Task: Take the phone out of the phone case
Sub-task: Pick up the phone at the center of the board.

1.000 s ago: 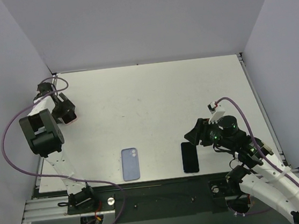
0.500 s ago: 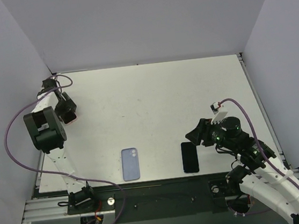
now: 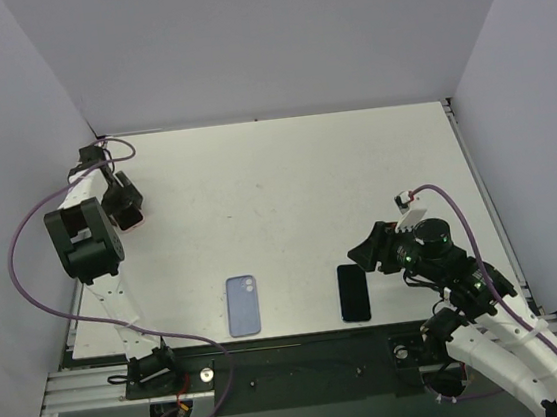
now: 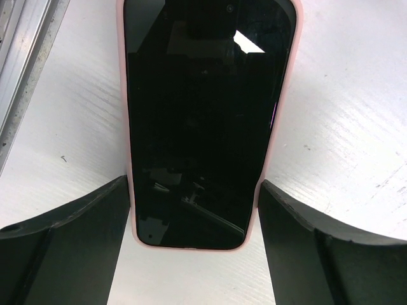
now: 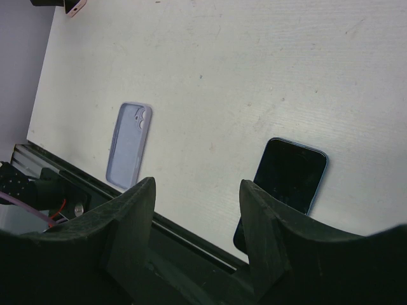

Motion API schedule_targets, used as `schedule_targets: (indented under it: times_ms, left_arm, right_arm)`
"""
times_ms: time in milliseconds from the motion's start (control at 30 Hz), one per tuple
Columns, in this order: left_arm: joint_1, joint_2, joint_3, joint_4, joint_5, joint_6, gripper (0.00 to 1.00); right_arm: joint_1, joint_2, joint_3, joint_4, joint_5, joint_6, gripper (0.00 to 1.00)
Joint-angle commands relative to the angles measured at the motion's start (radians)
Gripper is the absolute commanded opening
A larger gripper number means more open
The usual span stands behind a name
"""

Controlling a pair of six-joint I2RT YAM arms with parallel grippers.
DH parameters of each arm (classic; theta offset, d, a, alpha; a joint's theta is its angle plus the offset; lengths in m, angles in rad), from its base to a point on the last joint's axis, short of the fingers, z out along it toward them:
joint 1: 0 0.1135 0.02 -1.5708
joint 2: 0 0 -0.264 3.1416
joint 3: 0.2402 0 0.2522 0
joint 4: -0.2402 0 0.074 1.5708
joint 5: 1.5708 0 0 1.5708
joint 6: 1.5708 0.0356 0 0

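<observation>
**Item 1, lavender case** (image 3: 242, 305): lies flat on the white counter (image 3: 284, 168), close to the near edge. Its camera cut-out is at the far end.

**Item 2, bare phone** (image 3: 353, 291): flat, dark screen up, with blue edges. It sits to the right of the lavender case and well apart from it, equally close to the near edge.

**Item 3, right claw** (image 3: 361, 251): hangs above the counter just beyond the bare phone's far right corner. The jaws are parted and empty.

**Item 4, left claw** (image 4: 194, 184): farther back, at the counter's left edge. The jaws are spread wide, one on either side of the near end of the cased phone and very close to its sides. Whether they touch it cannot be made out.

**Item 5, cased phone** (image 4: 203, 114): flat on the counter, screen up. It is seated in its pink case (image 4: 120, 63), whose rim shows around the glass.
</observation>
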Motion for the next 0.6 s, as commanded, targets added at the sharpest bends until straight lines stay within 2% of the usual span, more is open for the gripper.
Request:
schedule_targets:
  times_ms: [0, 267, 467, 567]
  left_arm:
    - [-0.044, 0.001, -0.007, -0.104, 0.057, 0.003, 0.0]
    - [-0.107, -0.066, -0.125, -0.128, 0.054, -0.094, 0.0]
    - [-0.191, -0.201, -0.284, -0.088, 0.055, -0.187, 0.0]
    - [-0.24, -0.305, -0.401, -0.033, 0.116, -0.245, 0.0]
  right_arm:
    - [-0.006, 0.01, 0.009, 0.012, -0.006, -0.008, 0.51]
    - [-0.006, 0.043, 0.011, 0.04, -0.019, -0.004, 0.5]
    - [-0.004, 0.072, 0.009, 0.066, -0.029, 0.003, 0.51]
    - [-0.007, 0.083, 0.009, 0.073, -0.031, 0.003, 0.5]
